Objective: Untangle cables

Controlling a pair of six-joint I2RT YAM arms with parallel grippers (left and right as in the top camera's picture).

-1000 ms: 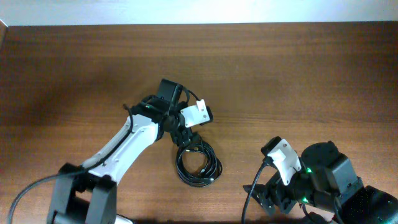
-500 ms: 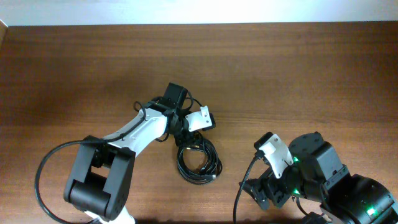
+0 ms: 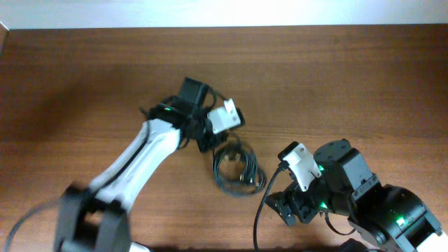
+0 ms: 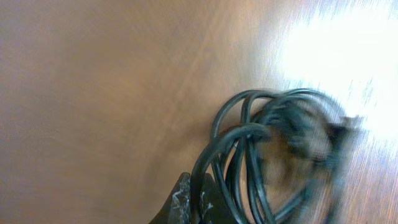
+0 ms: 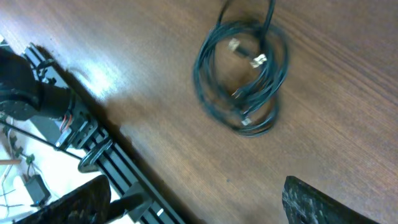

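Cables hang over wooden table [image 3: 350,84], blurred in left wrist view.

You have no text, label, brand or number to read in any view. The cables [image 3: 236,166] and the wooden table [image 3: 350,84] show no legible marking, and the left wrist view is blurred.

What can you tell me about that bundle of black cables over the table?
The cables are thin black cords, rubbery-looking, wound into a loose, roughly round coil of several overlapping loops. Small plug ends, some pale or metallic, show inside the coil in the right wrist view. It hangs from the left gripper over the wooden table. The left gripper grips its upper edge.
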